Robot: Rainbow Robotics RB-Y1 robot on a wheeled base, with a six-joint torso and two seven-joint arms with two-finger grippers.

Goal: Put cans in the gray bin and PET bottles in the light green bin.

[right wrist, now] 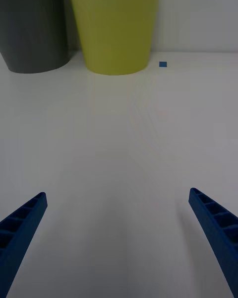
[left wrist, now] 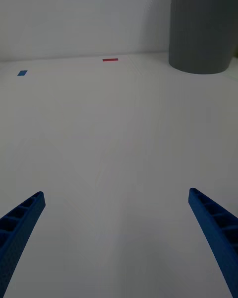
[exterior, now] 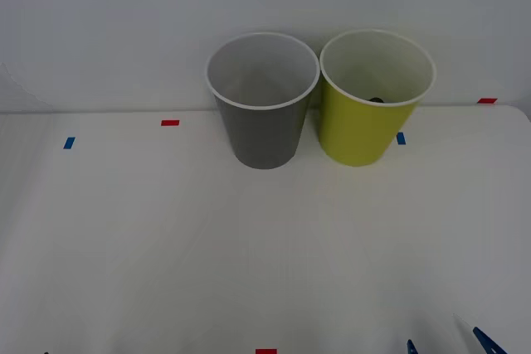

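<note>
a dark cap (exterior: 377, 99) barely peeks inside the light green bin (exterior: 365, 126), beside the gray bin (exterior: 264, 130); right end effector (right wrist: 119, 238) and left end effector (left wrist: 116, 238) are spread wide.

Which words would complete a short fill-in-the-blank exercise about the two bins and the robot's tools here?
1. The tall gray round bin stands on the robot's ____ of the tall yellow-green round bin.
2. Both bins stand ____.
3. The right tool and the left tool are both ____, holding nothing.

Missing words: left; upright; open
</note>
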